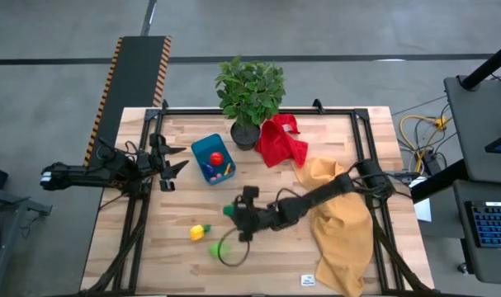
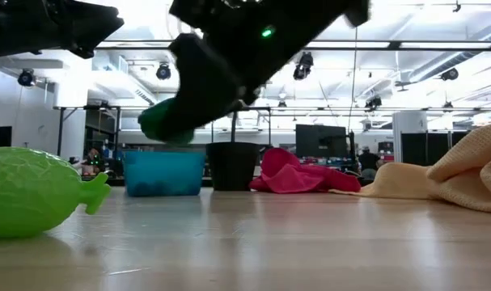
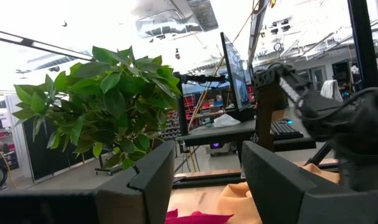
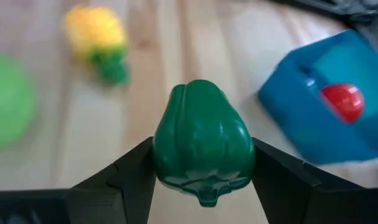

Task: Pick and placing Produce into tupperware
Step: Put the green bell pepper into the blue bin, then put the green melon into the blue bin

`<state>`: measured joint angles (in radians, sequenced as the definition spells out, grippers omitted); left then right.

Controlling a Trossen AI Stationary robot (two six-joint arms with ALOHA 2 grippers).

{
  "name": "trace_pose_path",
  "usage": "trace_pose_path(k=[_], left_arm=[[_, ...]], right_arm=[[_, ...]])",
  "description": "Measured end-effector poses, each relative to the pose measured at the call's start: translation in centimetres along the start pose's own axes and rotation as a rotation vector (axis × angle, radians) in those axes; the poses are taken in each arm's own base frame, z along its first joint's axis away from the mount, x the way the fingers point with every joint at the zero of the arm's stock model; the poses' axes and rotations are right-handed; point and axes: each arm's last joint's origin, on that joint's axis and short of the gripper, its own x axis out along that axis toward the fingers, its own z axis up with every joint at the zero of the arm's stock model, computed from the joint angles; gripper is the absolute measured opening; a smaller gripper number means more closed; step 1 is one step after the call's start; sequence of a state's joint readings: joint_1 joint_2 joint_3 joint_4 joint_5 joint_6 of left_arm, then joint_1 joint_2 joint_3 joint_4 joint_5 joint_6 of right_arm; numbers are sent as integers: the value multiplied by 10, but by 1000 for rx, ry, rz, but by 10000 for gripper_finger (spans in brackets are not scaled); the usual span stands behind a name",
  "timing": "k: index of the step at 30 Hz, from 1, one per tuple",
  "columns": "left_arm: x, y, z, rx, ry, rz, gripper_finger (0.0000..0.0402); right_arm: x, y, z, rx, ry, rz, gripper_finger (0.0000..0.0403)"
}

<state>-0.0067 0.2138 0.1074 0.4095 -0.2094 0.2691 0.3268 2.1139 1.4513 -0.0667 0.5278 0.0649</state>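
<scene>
My left gripper [image 1: 169,167] hangs just left of the blue tub [image 1: 213,158], its two dark wedge-shaped fingers spread apart with nothing between them. The tub is my landmark: a small glossy plastic box with rounded corners, sitting on the pale wood-plank table [image 1: 267,256]. Inside it lies a smooth round red toy [image 1: 216,158], with other small pieces beside it that I cannot make out.

Just behind and to the right of the tub stands a black pot holding a leafy green plant [image 1: 250,89]. Further right of the tub lies a crumpled red cloth [image 1: 281,140], and beyond that a larger rumpled mustard-yellow cloth [image 1: 342,219].

In front of the tub, my right gripper [image 1: 234,212] pinches a dark green toy pepper [image 4: 201,146], smooth, lobed and bell-shaped, lifted above the table. Nearer the front edge than the pepper lie a bumpy yellow toy with a green end [image 1: 200,232] and a rounded light green toy [image 1: 215,248], both resting on the wood, well apart from the tub.
</scene>
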Motion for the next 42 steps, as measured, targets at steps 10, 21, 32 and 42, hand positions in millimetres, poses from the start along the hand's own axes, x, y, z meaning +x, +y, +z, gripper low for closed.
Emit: trace_pose_path(k=[10,21,32,42], left_arm=[[0,0,0,0,-1,0,173],[0,0,0,0,0,0,173],[0,0,0,0,1,0,173],[0,0,0,0,2,-1,173]], right_arm=[[34,-74,13,64,-88,-138,222],[56,-139,10,229,-107,-109,222],[57,-145,11,238,-132,-81,237],[57,-148,11,234,-133,-92,260]])
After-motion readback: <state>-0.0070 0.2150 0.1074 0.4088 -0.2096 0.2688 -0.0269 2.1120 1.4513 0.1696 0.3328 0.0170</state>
